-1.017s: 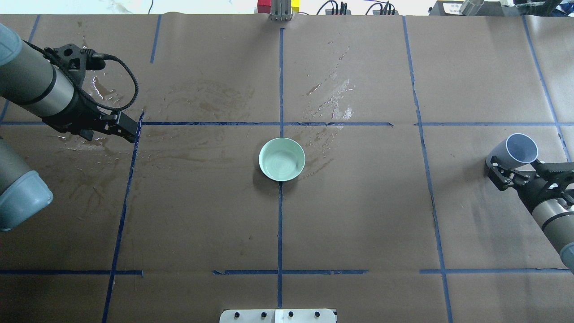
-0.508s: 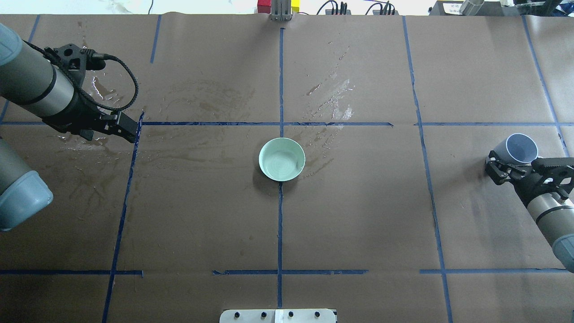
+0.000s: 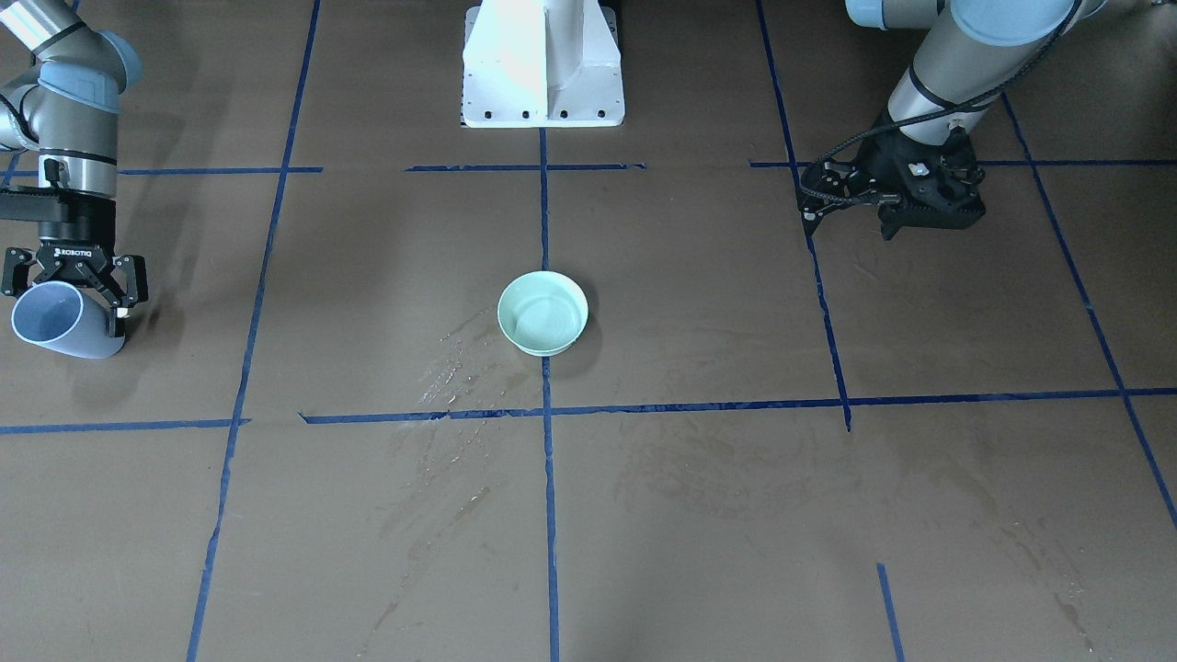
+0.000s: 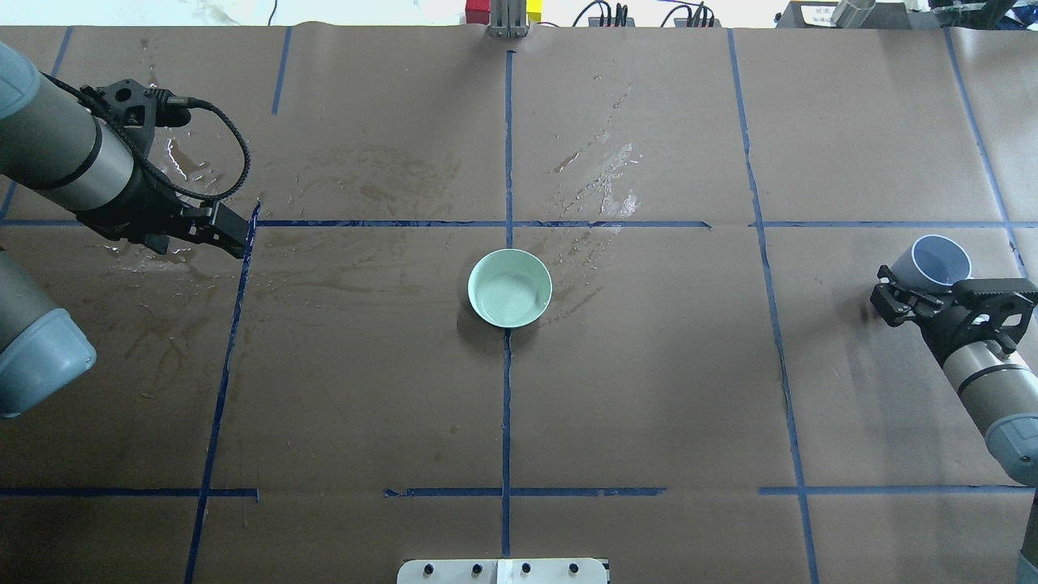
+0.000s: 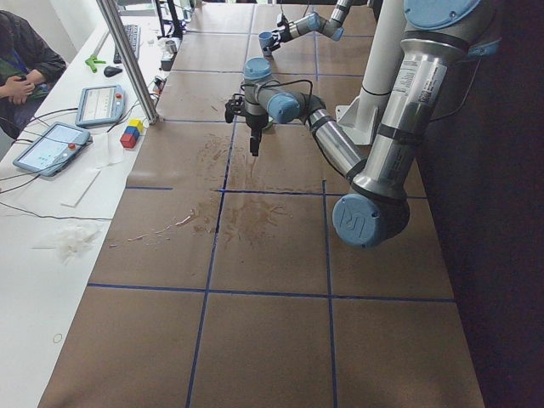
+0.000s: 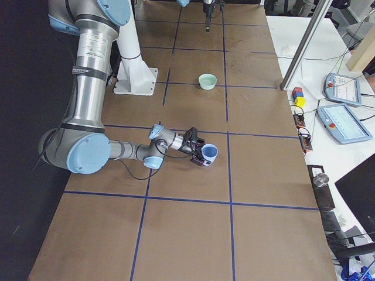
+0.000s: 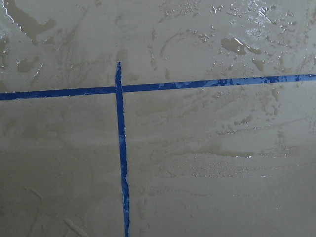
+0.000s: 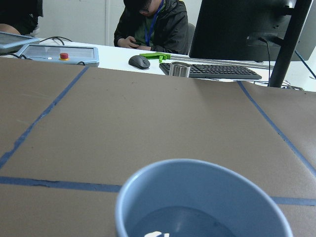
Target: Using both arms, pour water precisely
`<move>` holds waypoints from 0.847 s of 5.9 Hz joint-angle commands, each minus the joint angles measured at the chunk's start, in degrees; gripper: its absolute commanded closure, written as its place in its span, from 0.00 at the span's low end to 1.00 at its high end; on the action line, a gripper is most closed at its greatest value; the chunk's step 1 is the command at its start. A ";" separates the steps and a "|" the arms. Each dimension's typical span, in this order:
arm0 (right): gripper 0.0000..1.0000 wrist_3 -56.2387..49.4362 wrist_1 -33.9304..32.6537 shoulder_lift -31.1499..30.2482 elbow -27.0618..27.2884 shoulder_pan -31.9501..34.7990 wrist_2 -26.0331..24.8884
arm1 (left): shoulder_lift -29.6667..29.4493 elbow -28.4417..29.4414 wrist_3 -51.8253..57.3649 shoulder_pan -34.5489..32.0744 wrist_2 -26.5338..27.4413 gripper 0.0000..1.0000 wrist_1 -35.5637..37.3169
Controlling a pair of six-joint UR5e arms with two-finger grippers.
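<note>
My right gripper [image 4: 912,292] is closing on a blue-grey cup [image 4: 941,261] at the table's right side. The cup stands upright on the paper. A little water [image 8: 182,223] shows in the cup's bottom in the right wrist view. A pale green bowl [image 4: 509,288] stands at the table's middle, with faint ripples of water inside. My left gripper [image 4: 235,234] is open and empty, above a tape junction [image 7: 118,90] at the left. Its fingers do not show in the left wrist view.
Spilled water [image 4: 604,182] glints behind the bowl, and more wet marks [image 4: 174,162] lie under the left arm. Blue tape lines divide the brown paper. The white pedestal [image 3: 542,64] stands at the robot's edge. Tablets and an operator [image 8: 150,24] are beyond the far edge.
The right arm has moved forward a little, and the cup has shifted slightly. The left arm has not moved.
</note>
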 commanded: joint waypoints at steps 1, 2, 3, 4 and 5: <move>0.78 0.05 0.08 -0.11 0.34 0.27 -0.33 | 0.00 0.00 0.07 0.00 0.00 0.00 0.00; 0.89 -0.12 1.65 -0.20 0.69 0.36 -0.24 | 0.00 -0.09 0.07 0.00 0.00 0.00 0.00; 0.95 -2.21 1.92 -0.55 2.43 0.36 -0.07 | 0.00 -0.09 -0.02 0.00 0.00 0.00 0.00; 0.95 -6.84 1.93 -0.03 4.97 0.18 -0.15 | 0.00 -0.09 0.07 0.00 -0.09 0.00 0.00; 0.94 -14.11 1.93 0.41 7.70 -0.08 -0.06 | -0.09 -0.09 0.07 0.00 -0.09 0.00 0.00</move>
